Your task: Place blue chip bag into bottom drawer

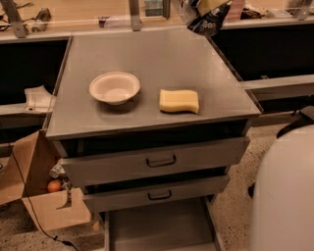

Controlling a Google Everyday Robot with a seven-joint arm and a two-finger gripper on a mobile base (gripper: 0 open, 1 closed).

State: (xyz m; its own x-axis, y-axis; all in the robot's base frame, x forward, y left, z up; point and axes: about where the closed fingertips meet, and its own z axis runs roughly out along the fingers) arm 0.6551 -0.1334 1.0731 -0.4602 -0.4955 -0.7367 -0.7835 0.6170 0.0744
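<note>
We saw our gripper (203, 5) at the top edge, over the grey table's (147, 49) far right corner, the blue chip bag (212, 22) just beneath it, a white bowl (114, 87) beside a yellow sponge (179, 100), and the bottom drawer (157, 230) open below two handled drawers (157, 161).

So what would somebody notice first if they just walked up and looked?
Probably the blue chip bag dangling at the very top, pinched in the gripper jaws above the far edge of the grey table. Next come the white bowl and the yellow sponge, sitting side by side but not touching. Right at the bottom, the bottom drawer is pulled out, showing its flat grey floor.
</note>
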